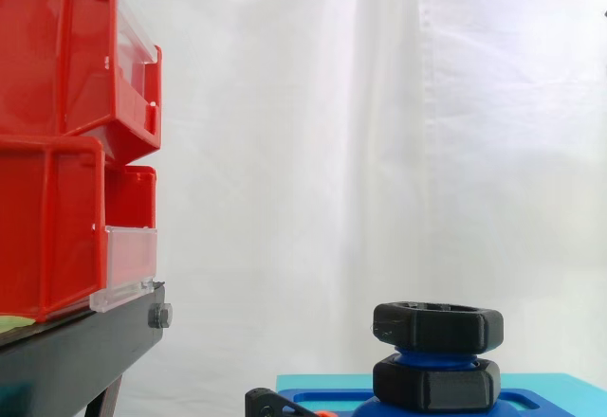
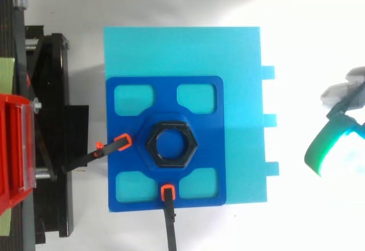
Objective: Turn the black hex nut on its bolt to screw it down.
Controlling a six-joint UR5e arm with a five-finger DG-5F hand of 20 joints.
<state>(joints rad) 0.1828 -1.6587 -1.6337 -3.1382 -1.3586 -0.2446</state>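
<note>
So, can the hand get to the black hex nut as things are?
Probably yes: the hand lies right of the black hex nut in the top view, nothing between; the clamps sit elsewhere.

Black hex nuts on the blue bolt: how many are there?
2. The upper nut sits at the top of the bolt; the lower nut is right beneath it, near the blue plate. Anything lower may be hidden.
</note>
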